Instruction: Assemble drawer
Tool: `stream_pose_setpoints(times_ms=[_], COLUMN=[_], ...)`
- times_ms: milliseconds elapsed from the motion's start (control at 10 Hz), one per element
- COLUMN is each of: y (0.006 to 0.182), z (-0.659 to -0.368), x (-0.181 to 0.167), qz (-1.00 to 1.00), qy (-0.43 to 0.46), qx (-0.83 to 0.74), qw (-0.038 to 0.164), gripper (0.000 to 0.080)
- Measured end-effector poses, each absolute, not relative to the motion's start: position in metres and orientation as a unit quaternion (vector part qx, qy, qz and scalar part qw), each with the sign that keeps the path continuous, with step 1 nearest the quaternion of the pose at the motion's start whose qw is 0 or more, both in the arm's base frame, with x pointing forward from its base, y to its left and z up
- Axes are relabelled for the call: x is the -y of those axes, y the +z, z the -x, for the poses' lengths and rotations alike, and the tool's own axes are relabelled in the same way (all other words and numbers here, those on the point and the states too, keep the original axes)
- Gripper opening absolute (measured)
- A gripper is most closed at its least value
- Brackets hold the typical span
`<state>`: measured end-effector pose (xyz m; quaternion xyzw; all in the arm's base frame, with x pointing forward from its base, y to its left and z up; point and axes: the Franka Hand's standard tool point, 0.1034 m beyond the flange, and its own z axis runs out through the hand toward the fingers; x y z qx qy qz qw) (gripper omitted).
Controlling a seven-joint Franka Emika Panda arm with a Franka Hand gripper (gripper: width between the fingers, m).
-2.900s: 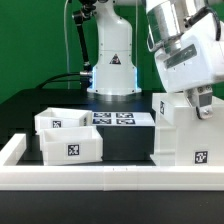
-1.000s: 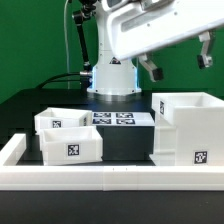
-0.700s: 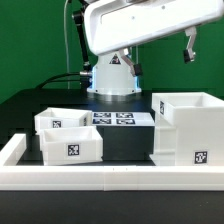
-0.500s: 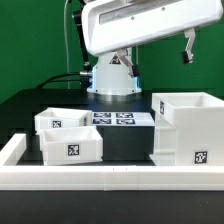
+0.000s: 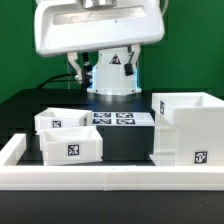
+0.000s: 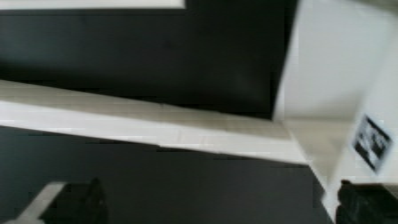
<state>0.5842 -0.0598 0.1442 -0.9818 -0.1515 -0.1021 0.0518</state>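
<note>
Tool (image 5: 103, 67) is up in the air, above and to the exterior view's left of the housing (image 5: 185, 130), with fingers (image 5: 73, 64) spread wide and nothing between them. The drawer housing stands upright on the black counter (image 5: 125, 148), open side up. Two trays sit well apart from the housing to the exterior view's left: front tray (image 5: 70, 146) touching or just beside rear tray (image 5: 57, 121). Marker board (image 5: 121, 118) lies flat between the trays and the housing. White rail (image 5: 110, 178) runs just in front of the housing. The wrist view is blurred, showing the housing wall (image 6: 338, 70) and the rail (image 6: 143, 115).
</note>
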Motion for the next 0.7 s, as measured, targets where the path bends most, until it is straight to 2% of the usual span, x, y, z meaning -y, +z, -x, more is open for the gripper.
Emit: stream_pose_setpoints(times_ms=[100,500,700], y=[0.14,0.14,0.122], z=[-0.583,-0.583,-0.566], x=[0.062,0.061,0.061], qz=[0.981,0.981,0.981], qy=[-0.101,-0.098,-0.063], qx=[0.157,0.158,0.178], qw=[0.047,0.048,0.044], gripper=[0.0649,0.0649,0.0649])
